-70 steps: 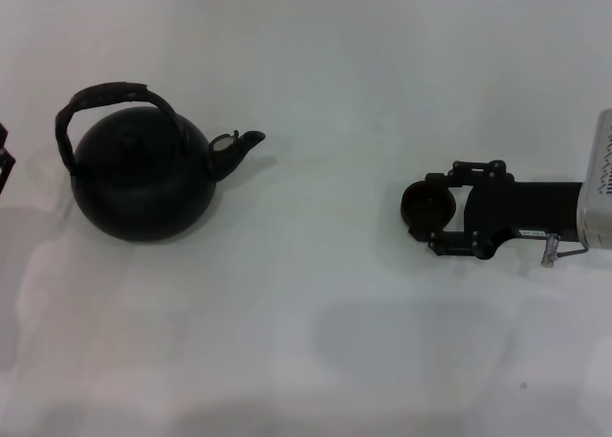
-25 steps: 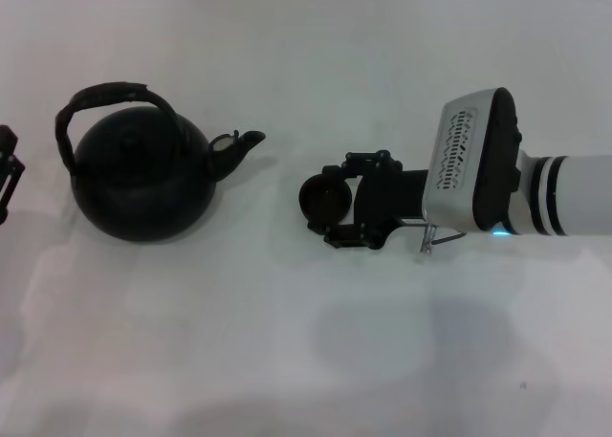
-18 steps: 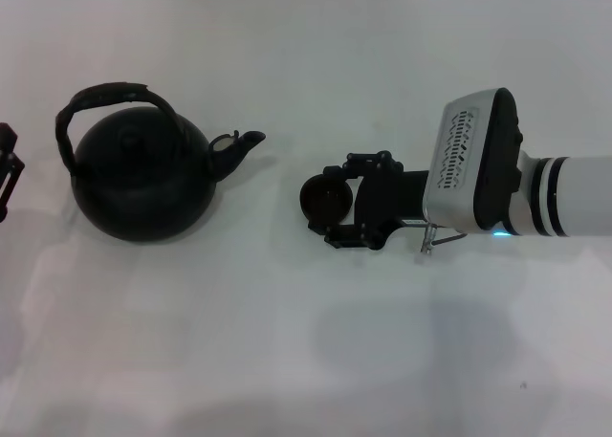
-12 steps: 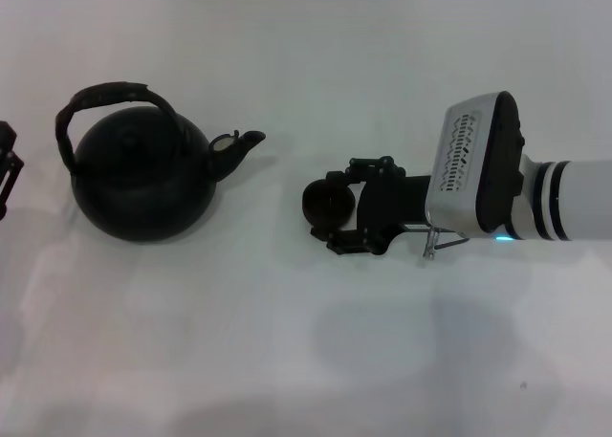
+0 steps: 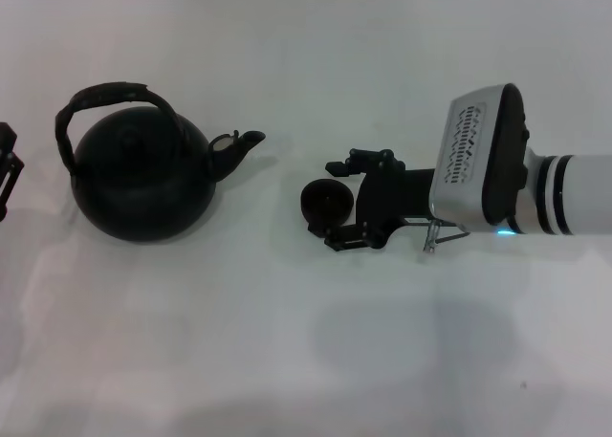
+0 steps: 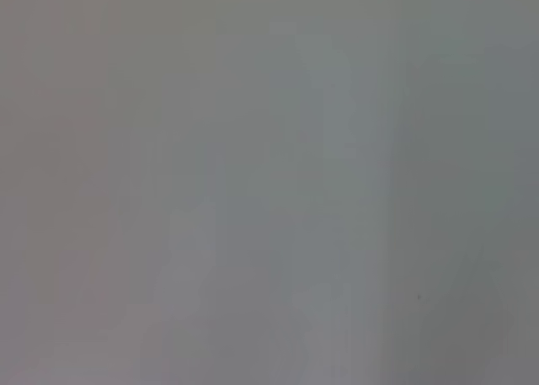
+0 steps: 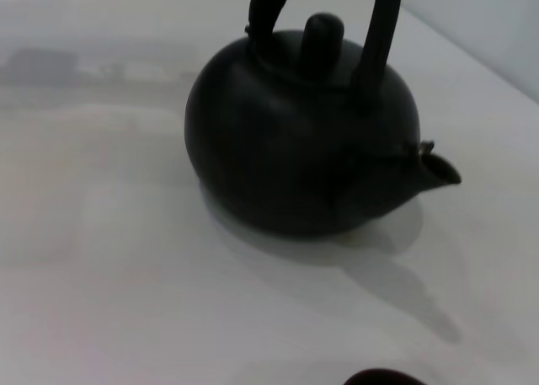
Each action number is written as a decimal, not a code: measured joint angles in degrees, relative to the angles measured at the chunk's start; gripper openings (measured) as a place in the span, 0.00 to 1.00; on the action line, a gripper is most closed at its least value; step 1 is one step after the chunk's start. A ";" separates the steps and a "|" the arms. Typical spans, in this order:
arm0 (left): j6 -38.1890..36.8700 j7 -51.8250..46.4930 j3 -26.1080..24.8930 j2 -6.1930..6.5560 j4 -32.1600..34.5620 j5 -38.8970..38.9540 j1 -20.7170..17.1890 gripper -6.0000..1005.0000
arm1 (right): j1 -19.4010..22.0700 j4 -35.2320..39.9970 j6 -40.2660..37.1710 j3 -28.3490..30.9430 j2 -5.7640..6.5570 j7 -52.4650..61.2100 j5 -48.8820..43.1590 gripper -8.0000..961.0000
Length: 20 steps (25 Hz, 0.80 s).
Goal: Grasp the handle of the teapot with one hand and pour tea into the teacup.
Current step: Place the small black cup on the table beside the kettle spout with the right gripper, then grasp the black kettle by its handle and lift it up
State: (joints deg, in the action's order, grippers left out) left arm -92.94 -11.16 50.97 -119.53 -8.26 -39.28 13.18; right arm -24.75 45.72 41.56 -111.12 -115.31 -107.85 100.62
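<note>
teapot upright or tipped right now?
Upright. The teapot sits flat on the table, handle arched over the top and ungrasped, spout level.

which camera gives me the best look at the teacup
The head view: the whole teacup shows there, between the jaws of the right gripper, right of the teapot. The right wrist view catches only a sliver of its rim; the left wrist view shows none.

Black teapot (image 5: 143, 179) upright, handle (image 5: 105, 102) arched above; small dark teacup (image 5: 326, 202) well apart.
</note>
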 joint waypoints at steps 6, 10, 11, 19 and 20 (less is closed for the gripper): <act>-0.07 0.00 0.04 0.00 0.15 -1.14 -0.20 0.77 | 0.67 0.10 6.51 6.37 0.14 -0.35 0.56 0.90; -0.16 0.00 0.07 0.16 0.35 -5.09 -0.24 0.77 | 1.71 0.15 9.88 11.06 0.31 -0.41 0.34 0.89; -0.20 0.00 0.08 0.17 0.39 -6.01 -0.24 0.77 | 2.12 0.16 10.71 12.35 0.35 -0.41 0.22 0.89; -2.25 0.53 0.51 0.14 0.52 -8.72 -0.08 0.77 | 4.53 -0.43 14.69 20.49 0.52 -1.37 0.09 0.89; -2.17 0.45 0.57 0.16 0.49 -8.72 0.00 0.77 | 4.59 -0.46 14.79 20.65 0.52 -1.50 0.09 0.89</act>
State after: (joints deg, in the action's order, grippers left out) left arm -95.11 -10.71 51.54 -119.38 -7.76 -48.00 13.18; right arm -20.17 45.26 56.36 -90.46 -114.79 -109.35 100.71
